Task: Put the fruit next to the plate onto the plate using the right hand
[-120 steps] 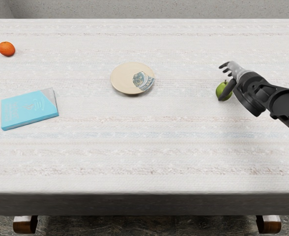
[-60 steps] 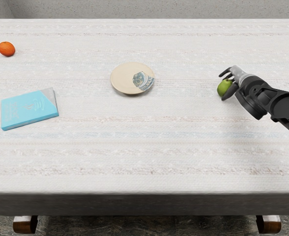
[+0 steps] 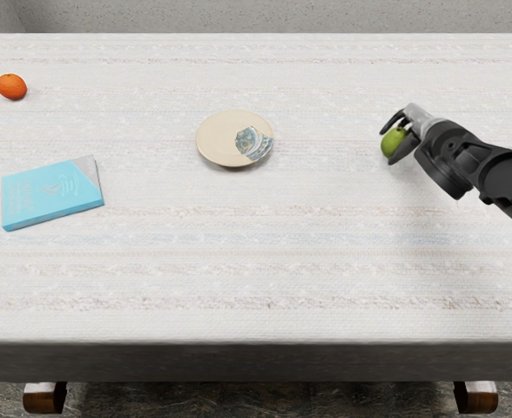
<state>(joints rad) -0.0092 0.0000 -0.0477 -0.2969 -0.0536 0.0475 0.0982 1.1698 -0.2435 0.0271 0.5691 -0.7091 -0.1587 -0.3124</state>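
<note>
A small green fruit (image 3: 393, 142) is held at the right of the table, with my right hand (image 3: 399, 134) shut on it; the fingers curl over its top and right side. My right arm comes in from the right edge. The round beige plate (image 3: 221, 138) lies near the table's middle, well to the left of the hand, with a grey-blue patterned patch on its right part. The left arm is out of view.
An orange fruit (image 3: 11, 86) sits at the far left back of the table. A light blue book (image 3: 50, 192) lies at the left. The table's front edge (image 3: 256, 344) runs along the bottom.
My right hand has closed on the green fruit and carried it slightly up and to the left. Plate, book and orange have not moved.
</note>
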